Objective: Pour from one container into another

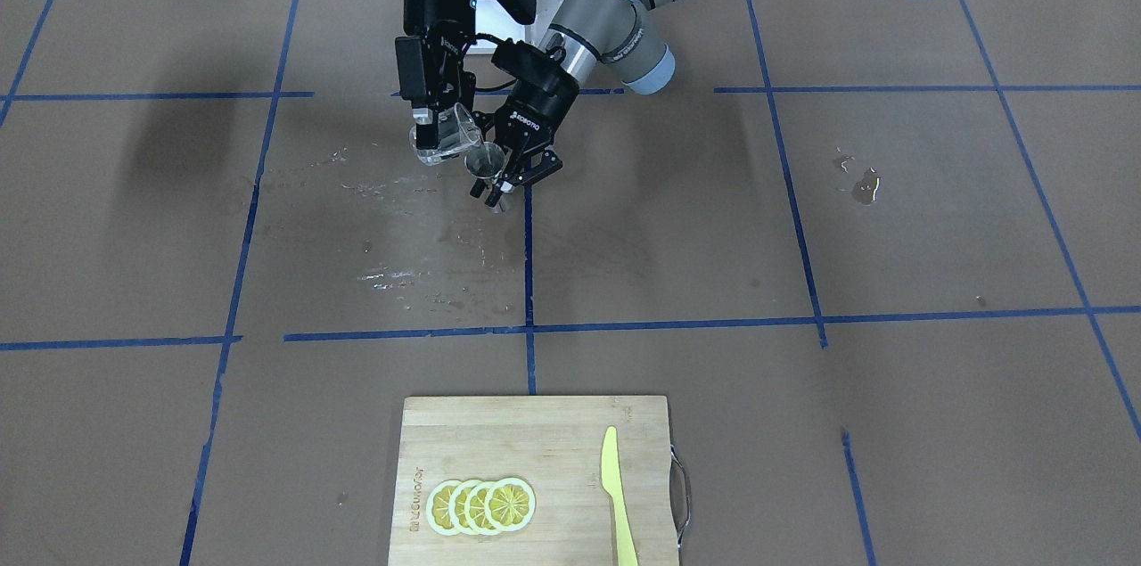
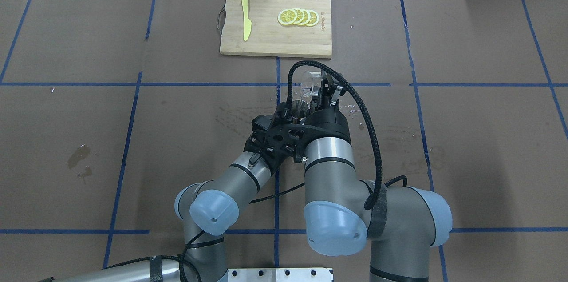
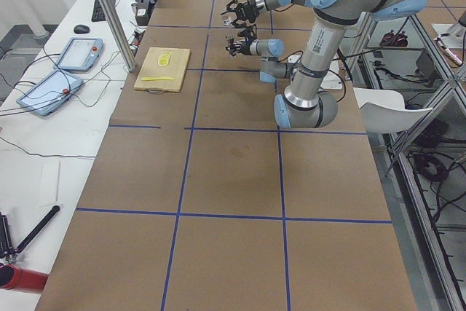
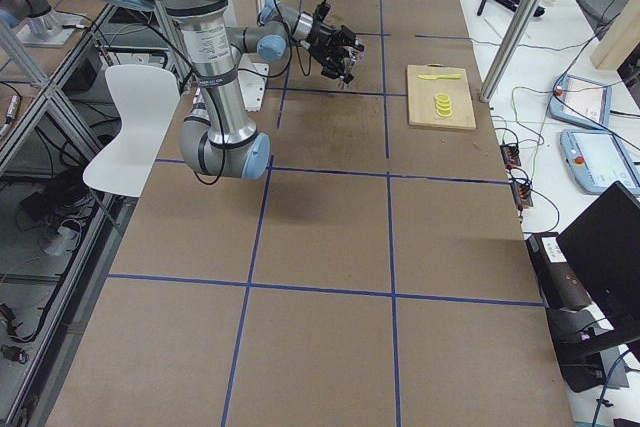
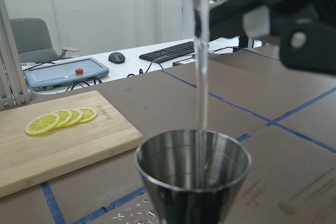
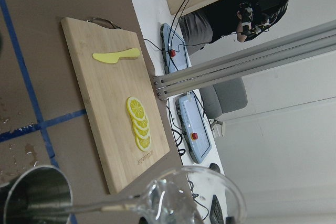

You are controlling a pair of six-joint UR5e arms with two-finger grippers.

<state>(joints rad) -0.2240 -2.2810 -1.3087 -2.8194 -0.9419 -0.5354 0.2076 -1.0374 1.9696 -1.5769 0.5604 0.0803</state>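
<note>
Currently | pour is proceeding, not complete | right fingers are gripping tilted cup above surface | left fingers are clamping jigger around its narrow waist | stream is falling into jigger, fill level unclear | remaining, judged: finishing pour, righting cup.

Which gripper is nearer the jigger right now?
Left. The left gripper grips the jigger itself; the right gripper is above and beside it, holding the tilted glass cup.

The cup hangs tipped just above the jigger, over the table. By the table's far edge lies a board, with lemon slices and a knife on it.
</note>
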